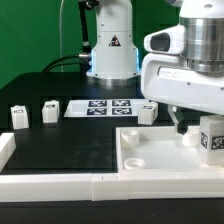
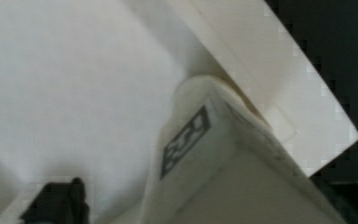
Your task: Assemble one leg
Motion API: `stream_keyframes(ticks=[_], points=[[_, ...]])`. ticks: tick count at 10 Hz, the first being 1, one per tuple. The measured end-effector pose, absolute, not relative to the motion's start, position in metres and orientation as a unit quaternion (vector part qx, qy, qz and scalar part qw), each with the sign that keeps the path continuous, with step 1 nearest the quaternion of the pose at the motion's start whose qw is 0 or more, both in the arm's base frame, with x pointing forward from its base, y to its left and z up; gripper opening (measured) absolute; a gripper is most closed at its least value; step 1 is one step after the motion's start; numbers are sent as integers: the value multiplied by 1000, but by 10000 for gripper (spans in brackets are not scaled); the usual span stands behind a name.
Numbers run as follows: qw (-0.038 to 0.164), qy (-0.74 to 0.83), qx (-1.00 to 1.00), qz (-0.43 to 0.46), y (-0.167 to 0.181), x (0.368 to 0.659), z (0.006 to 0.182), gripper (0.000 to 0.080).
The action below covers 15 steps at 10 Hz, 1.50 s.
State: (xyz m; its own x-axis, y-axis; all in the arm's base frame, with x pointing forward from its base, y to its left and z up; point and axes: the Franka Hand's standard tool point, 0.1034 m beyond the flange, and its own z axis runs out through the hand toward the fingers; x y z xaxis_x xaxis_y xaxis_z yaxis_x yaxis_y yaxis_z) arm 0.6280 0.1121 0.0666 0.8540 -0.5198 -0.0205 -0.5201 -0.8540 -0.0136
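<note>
**Gripper** (image 1: 192,126): one. It hangs low over the exterior view's right part of the scene. One dark finger (image 1: 178,121) shows below the white hand. In the wrist view one dark finger (image 2: 55,201) shows, set apart from the leg with white panel between them. The opposite finger is not clear, so I cannot tell whether the jaws are spread or pinching.

**Leg** (image 1: 212,138), task item: a white block with a black-and-white tag on its side. It is just beside the finger, over the panel near the exterior view's right edge. In the wrist view this leg (image 2: 220,160) has one end against a rounded socket (image 2: 208,92) close to the panel's edge. Whether it is seated there cannot be told.

**Panel** (image 1: 160,158): one. Large, white and flat, it lies on the black table (image 1: 60,145).

**Sockets:** three are made out in the exterior view. Two sockets are at the corners toward the exterior view's left. The other socket (image 1: 188,140) is just beside the leg.

**Legs on the table:**
- Three stand upright in a row, well apart from the gripper.
- They are the second leg (image 1: 18,116), the third leg (image 1: 49,112) and the fourth leg (image 1: 148,112).
- The fourth stands just behind the panel.
- With the leg at the gripper, that makes four.

**Marker board** (image 1: 100,106): one. It lies flat between the third and fourth legs.

**White rail** (image 1: 50,186): it runs along the table's near edge and up the exterior view's left.
</note>
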Motion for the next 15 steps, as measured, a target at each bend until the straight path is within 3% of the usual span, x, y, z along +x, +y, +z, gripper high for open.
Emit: stream_keyframes(ticks=[5, 8, 9, 10, 13, 15], points=[[2, 30, -1000, 3, 115, 627, 69, 649], [3, 49, -999, 4, 116, 627, 68, 649], [3, 49, -999, 4, 116, 627, 68, 527], [3, 52, -999, 4, 116, 627, 68, 348], [3, 102, -995, 4, 116, 626, 67, 292], [6, 287, -958, -1, 118, 626, 66, 292]])
